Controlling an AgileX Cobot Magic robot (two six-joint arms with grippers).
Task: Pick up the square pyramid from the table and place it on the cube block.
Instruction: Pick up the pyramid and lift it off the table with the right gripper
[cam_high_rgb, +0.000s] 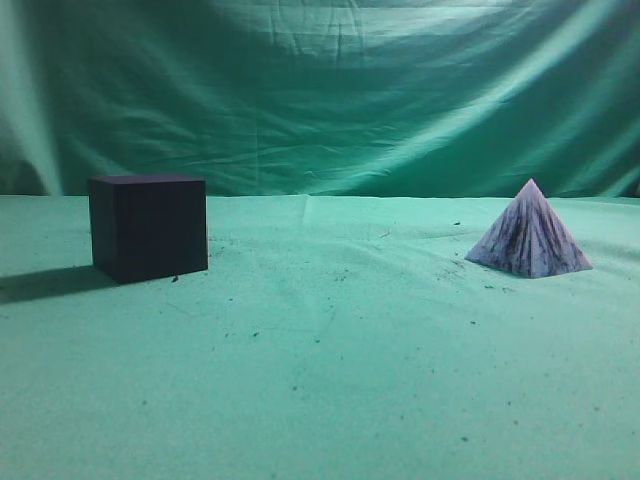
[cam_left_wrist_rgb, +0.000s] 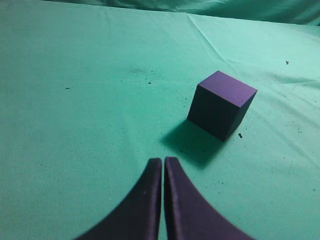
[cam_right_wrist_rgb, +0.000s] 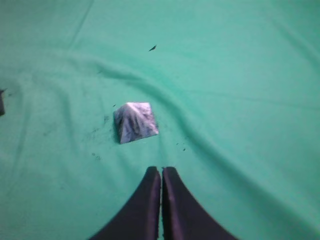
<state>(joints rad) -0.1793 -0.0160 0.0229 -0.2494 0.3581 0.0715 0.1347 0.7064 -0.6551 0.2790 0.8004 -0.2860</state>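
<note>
With both sets of jaws pressed together and holding nothing, no contact with either block yet. Right gripper (cam_right_wrist_rgb: 161, 172): fingers closed to a hairline seam, hanging above the table (cam_right_wrist_rgb: 240, 75); square pyramid (cam_right_wrist_rgb: 135, 121) ahead of the tips and slightly left of the seam line, apart from them, resting flat on its base with apex up. No long axis to speak of: base square, its sides turned a little off the jaw line, so a small wrist rotation probably needed before closing across two opposite faces. Jaws must open first. Left gripper (cam_left_wrist_rgb: 163, 162): likewise closed and empty; cube block (cam_left_wrist_rgb: 222, 104) ahead and to the right of its tips, well clear, one corner edge turned toward the camera. Judged nearer arm for the pick: right, since pyramid sits directly before it. Exterior view shows cube block (cam_high_rgb: 148, 226) and square pyramid (cam_high_rgb: 529, 232) well apart across the cloth, neither arm in shot. Hidden or unclear: pyramid's far faces, height of tips above cloth, cube cut to a sliver at left edge of right wrist view, sloped faces likely slippery to pinch.
</note>
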